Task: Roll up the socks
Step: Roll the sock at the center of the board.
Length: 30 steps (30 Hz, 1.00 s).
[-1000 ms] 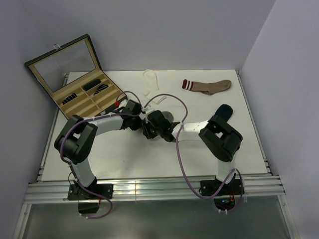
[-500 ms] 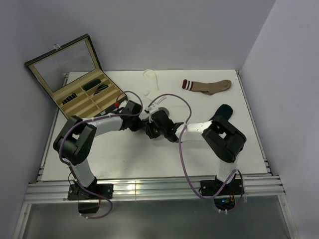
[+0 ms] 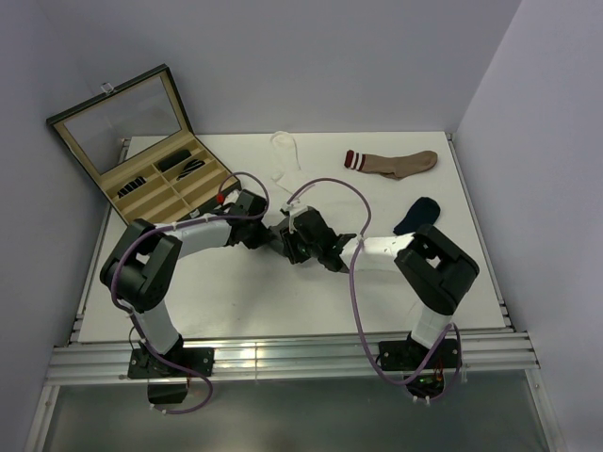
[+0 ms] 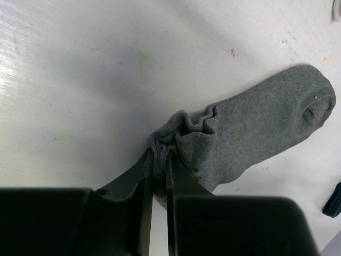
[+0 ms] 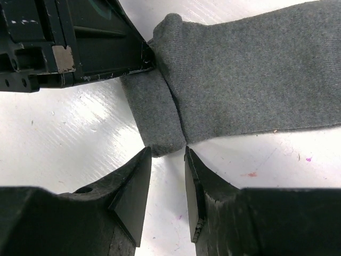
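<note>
Left hand [image 4: 159, 160] pinches the grey sock [image 4: 256, 128]; right hand [image 5: 168, 154] hovers, fingers parted.

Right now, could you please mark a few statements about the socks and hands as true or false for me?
1. The left hand pinches the bunched edge of the grey sock. True.
2. The right hand is clamped on the grey sock. False: its fingers stand apart, just short of the folded end.
3. The brown sock is rolled up. False: it lies flat.
4. The case has its lid open. True.
5. The navy sock lies inside the case. False: it lies on the table.
</note>
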Each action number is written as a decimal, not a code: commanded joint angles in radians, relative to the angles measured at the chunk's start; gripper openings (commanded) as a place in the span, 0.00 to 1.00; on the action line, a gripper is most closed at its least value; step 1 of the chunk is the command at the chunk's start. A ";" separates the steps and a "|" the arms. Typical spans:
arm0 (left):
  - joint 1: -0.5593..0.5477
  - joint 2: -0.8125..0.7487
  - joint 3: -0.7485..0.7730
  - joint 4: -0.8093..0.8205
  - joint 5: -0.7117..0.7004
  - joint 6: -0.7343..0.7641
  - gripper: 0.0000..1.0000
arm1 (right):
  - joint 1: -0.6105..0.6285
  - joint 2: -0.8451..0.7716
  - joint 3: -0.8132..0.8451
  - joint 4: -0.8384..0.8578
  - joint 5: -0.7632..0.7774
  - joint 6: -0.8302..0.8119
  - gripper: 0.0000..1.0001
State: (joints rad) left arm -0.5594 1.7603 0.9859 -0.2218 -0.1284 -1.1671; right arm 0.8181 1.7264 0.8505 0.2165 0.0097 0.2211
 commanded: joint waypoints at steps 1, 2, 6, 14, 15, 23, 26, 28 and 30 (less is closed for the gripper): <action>0.004 -0.019 0.008 -0.051 -0.023 0.020 0.00 | -0.005 -0.027 0.012 0.026 0.009 -0.026 0.39; 0.004 -0.018 0.008 -0.050 -0.020 0.020 0.00 | -0.007 -0.024 0.016 0.027 0.006 -0.031 0.39; 0.004 -0.012 0.008 -0.048 -0.016 0.020 0.00 | -0.002 -0.016 0.021 0.044 -0.005 -0.039 0.39; 0.004 -0.013 0.003 -0.044 -0.013 0.023 0.00 | 0.009 -0.004 0.047 0.066 -0.005 -0.058 0.40; 0.004 -0.013 0.002 -0.041 -0.010 0.021 0.00 | 0.010 0.013 0.054 0.064 -0.005 -0.061 0.40; 0.004 -0.018 0.000 -0.039 -0.008 0.024 0.00 | 0.018 0.073 0.068 0.067 -0.053 -0.074 0.40; 0.004 -0.013 0.002 -0.036 -0.004 0.023 0.01 | 0.021 0.107 0.082 0.040 -0.047 -0.078 0.41; 0.003 -0.013 0.003 -0.036 -0.004 0.020 0.00 | 0.024 0.120 0.087 0.027 -0.042 -0.078 0.40; 0.003 -0.015 0.003 -0.040 -0.004 0.020 0.00 | 0.026 0.127 0.085 0.012 -0.030 -0.078 0.40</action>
State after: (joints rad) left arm -0.5594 1.7603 0.9859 -0.2222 -0.1276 -1.1664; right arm 0.8288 1.8275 0.9112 0.2535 -0.0330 0.1589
